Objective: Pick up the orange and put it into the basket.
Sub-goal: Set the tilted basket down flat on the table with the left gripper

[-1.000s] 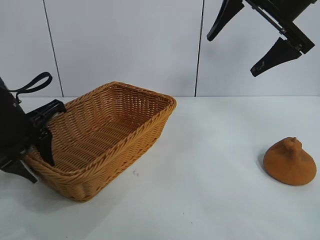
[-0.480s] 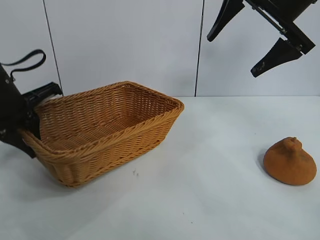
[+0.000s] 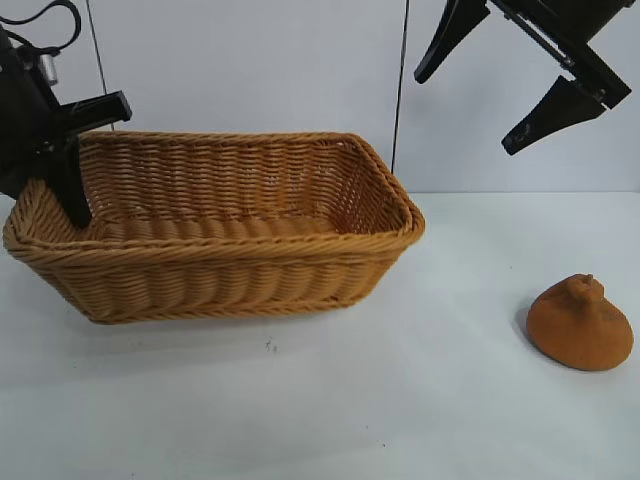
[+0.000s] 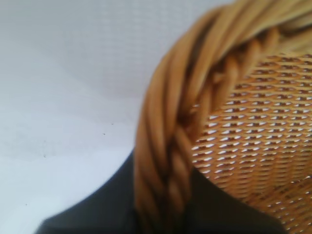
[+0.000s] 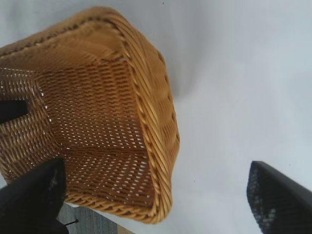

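- Orange-brown, rough-skinned orange [image 3: 580, 325] with a knobbly neck is seen at the frame's lower right on the white table [image 3: 400, 400], well apart from the tan wicker basket [image 3: 215, 225] at left centre.
- The right claw [image 3: 490, 95], spread wide at upper right, hangs above it and is nearer.
- The left claw [image 3: 60, 195] is clamped on the basket's left rim.
- Compared with a second ago, the basket has been lifted and swung broadside.

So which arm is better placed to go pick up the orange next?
Right. The right gripper hangs open and empty above the table's right side, where the orange sits. The left gripper is clamped on the basket rim at the far left.
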Controlling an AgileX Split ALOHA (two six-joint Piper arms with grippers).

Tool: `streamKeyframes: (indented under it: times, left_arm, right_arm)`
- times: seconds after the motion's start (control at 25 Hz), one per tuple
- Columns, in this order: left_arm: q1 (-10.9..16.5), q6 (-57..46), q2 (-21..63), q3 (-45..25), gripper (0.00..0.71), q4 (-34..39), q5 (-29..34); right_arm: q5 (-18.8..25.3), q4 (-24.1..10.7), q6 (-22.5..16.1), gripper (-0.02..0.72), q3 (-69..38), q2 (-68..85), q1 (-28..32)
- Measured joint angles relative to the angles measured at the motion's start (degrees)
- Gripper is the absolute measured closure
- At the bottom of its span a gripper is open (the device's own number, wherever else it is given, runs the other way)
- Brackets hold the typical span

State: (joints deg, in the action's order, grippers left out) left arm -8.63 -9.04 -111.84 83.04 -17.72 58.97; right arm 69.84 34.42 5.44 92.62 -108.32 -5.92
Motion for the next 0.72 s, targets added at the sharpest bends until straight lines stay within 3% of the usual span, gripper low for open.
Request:
streamKeyframes:
  times: [0.24, 0.6, 0.68, 0.72]
  left_arm:
    - [-3.43, 1.34, -6.76, 5.44, 0.626, -0.06, 1.75]
    - [-3.61, 1.71, -12.71, 6.39, 0.622, -0.33, 0.86]
    - [-3.61, 1.71, -12.71, 6.54, 0.56, -0.44, 0.55]
    - [-3.61, 1.71, -12.71, 6.54, 0.491, -0.42, 0.2]
  right_arm:
    - [0.0, 0.0, 0.0, 0.01, 0.0, 0.0, 0.0]
    - [0.0, 0.0, 0.0, 0.01, 0.0, 0.0, 0.0]
    - [0.0, 0.0, 0.0, 0.01, 0.0, 0.0, 0.0]
    - [0.0, 0.0, 0.0, 0.01, 0.0, 0.0, 0.0]
